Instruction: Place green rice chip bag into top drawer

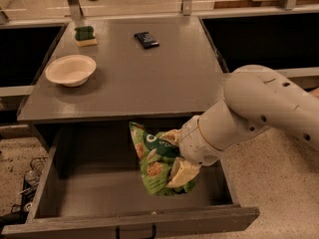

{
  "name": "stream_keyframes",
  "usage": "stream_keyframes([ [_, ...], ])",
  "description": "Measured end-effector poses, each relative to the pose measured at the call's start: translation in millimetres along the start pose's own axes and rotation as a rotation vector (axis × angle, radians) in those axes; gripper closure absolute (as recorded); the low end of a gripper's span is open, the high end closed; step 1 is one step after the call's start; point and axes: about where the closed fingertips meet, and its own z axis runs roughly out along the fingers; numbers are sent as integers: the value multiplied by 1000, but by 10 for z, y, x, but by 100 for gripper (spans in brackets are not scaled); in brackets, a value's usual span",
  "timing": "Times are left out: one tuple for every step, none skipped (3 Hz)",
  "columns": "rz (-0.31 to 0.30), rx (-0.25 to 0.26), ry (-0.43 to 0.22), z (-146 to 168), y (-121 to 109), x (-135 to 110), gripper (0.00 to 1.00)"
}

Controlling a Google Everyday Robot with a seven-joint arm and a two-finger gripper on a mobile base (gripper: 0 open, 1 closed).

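Observation:
The green rice chip bag (153,161) hangs upright inside the open top drawer (89,195), right of its middle, its lower end close to the drawer floor. My gripper (175,156) reaches in from the right and is shut on the bag's right side; one pale finger (183,174) shows in front of the bag. The drawer is pulled fully out below the grey table (149,78), and its dark handle (135,232) shows at the bottom edge.
On the table stand a white bowl (71,69) at the left, a green-and-yellow sponge (85,35) at the back left and a small dark packet (146,39) at the back middle. My white arm (264,108) crosses over the drawer's right side.

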Motion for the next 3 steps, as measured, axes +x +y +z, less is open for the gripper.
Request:
stream_keyframes([
  [0, 0, 0, 2, 1, -1, 100],
  [26, 24, 107, 194, 39, 56, 100],
  [56, 46, 198, 396, 73, 140, 100],
])
